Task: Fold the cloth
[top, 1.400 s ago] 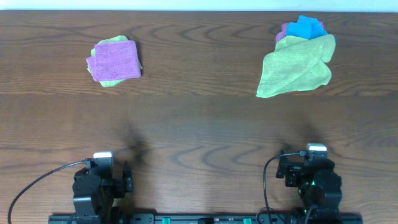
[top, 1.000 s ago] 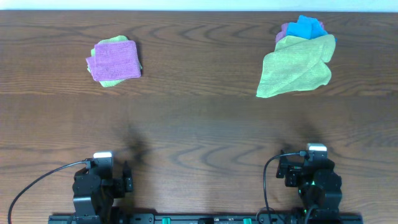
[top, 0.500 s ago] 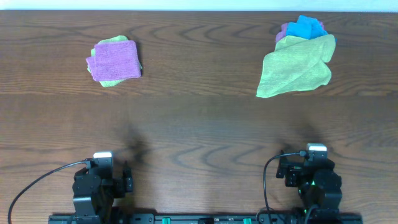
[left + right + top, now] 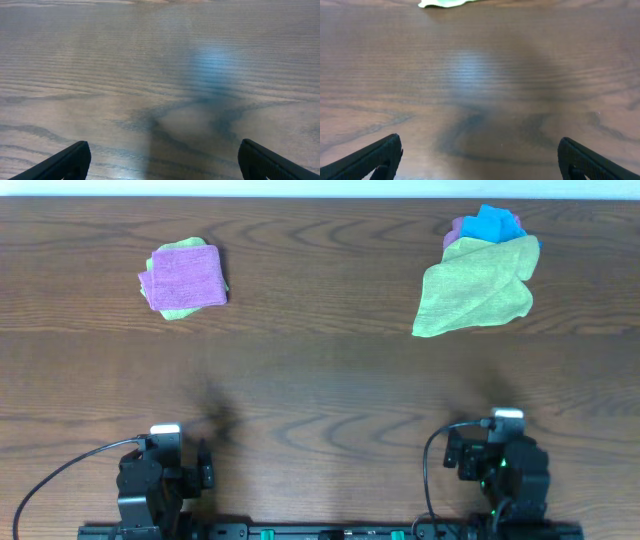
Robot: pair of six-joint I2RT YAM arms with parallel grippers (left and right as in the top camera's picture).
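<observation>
The left gripper [image 4: 162, 159] is spread wide with nothing between its fingers, and the right gripper [image 4: 479, 152] is spread just as wide and also holds nothing. Both hang low over bare wood at the near edge of the table [image 4: 320, 380], 1 toward each near corner. In both wrist views only the fingertips show, cut off by the frame's bottom edge.

The loose green cloth [image 4: 472, 295] lies rumpled near the far right corner. It covers most of a blue cloth [image 4: 495, 223] and a purple cloth [image 4: 458, 228] behind it. The right wrist view catches only a sliver of it at the top edge.

Toward the far left corner, a folded purple cloth [image 4: 185, 276] sits on a folded green cloth [image 4: 175, 310], which shows only at its edges.

Since the earlier frames, no cloth has moved. The right arm's pose has shifted very slightly, and the left arm looks unchanged.

There are 2 arms and 5 cloths: 2 green, 2 purple, 1 blue.
</observation>
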